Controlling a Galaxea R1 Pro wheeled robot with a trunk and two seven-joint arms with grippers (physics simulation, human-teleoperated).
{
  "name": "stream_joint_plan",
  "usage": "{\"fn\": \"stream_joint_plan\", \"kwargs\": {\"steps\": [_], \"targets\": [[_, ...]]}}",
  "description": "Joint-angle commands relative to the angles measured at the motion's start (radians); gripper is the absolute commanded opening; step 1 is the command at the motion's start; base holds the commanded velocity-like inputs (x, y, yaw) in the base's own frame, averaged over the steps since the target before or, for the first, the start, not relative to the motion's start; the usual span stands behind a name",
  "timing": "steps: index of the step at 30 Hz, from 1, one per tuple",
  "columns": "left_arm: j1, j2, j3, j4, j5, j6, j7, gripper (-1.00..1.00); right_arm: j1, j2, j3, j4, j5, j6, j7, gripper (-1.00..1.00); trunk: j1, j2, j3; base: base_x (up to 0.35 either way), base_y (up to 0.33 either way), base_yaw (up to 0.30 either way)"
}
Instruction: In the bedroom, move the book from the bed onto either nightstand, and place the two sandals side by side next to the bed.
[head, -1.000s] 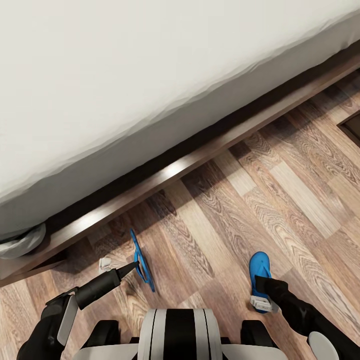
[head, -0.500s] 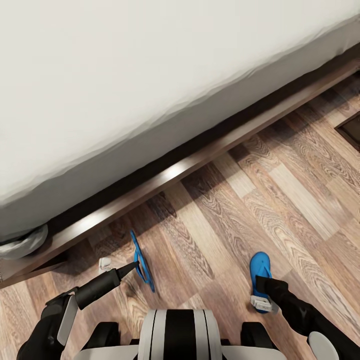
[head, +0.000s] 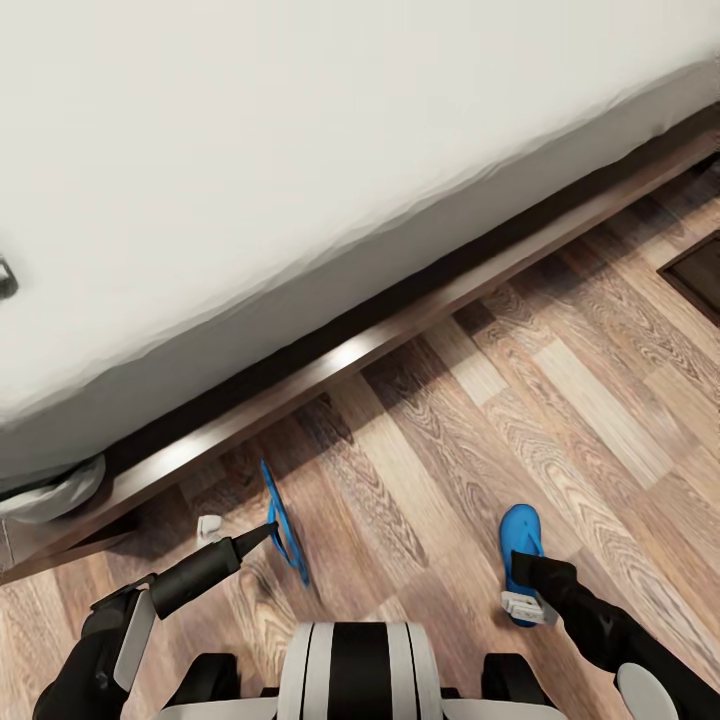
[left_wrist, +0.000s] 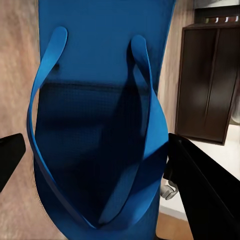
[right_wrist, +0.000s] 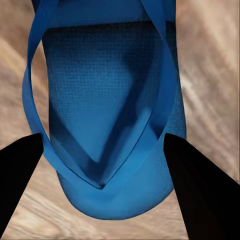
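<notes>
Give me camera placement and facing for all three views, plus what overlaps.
Head view: on the head, looking forward and down at the bed edge and plank floor; both arms and the trunk top show, left gripper at the left sandal, right gripper at the right sandal.
Left wrist view: near the left gripper, looking along its dark fingers at the left sandal's straps.
Right wrist view: same on the right arm, fingers flanking the right sandal held off the floor.
Shared: each wrist view shares its sandal with the head view.

Head camera looks steeply down; wrist cameras close on sandals (head: 521, 545), both held.
</notes>
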Motion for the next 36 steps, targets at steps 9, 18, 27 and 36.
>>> {"fn": "stream_joint_plan", "kwargs": {"steps": [9, 18, 27, 36], "targets": [[0.000, 0.000, 0.000, 0.000, 0.002, 0.008, -0.002, -1.00, 0.000, -0.001, 0.000, 0.000, 0.007, -0.002, 0.003, -1.00, -0.004, 0.002, 0.034, 0.000, 0.000, 0.000], [0.000, 0.000, 0.000, 0.001, 0.002, 0.008, -0.002, -1.00, 0.000, 0.000, -0.009, -0.002, 0.006, 0.028, 0.005, -1.00, -0.005, 0.002, 0.042, 0.000, 0.000, 0.000], [0.000, 0.000, 0.000, 0.002, 0.002, 0.008, -0.002, -1.00, 0.001, 0.007, -0.008, 0.020, 0.006, 0.341, 0.003, -1.00, -0.005, 0.002, 0.042, 0.000, 0.000, 0.000], [0.000, 0.000, 0.000, 0.002, 0.002, 0.009, -0.001, -1.00, 0.001, 0.003, -0.008, 0.173, 0.006, 0.708, -0.005, -1.00, -0.005, 0.002, 0.042, 0.000, 0.000, 0.000]]}}
